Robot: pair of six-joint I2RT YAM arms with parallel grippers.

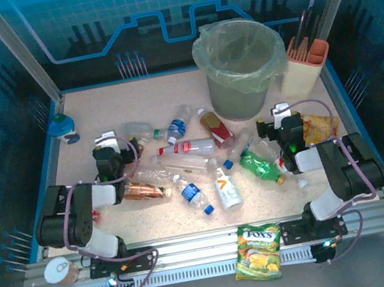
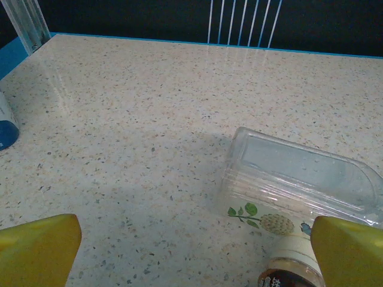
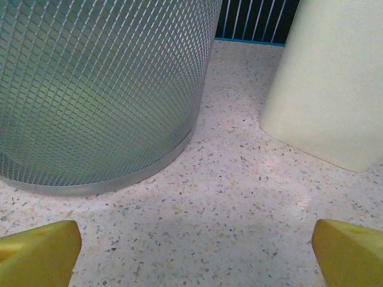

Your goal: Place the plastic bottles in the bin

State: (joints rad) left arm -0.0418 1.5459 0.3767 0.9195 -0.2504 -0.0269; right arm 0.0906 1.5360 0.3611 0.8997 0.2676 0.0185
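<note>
Top external view suggests the task is barely begun: the plastic bottles (image 1: 196, 145) are left strewn on the table (image 1: 96, 108) before the bin (image 1: 239, 94), seemingly empty though poorly seen, while the left gripper (image 2: 191, 254) and right gripper (image 3: 191, 254) are held wide, empty.

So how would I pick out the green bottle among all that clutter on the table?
Find the big round grey bin lined with a pale green bag, at the far side of the table. Come straight towards the near edge to the scattered bottles lying there. The green bottle lies on its side, the only one with a bright green body; its neighbours are clear.
</note>
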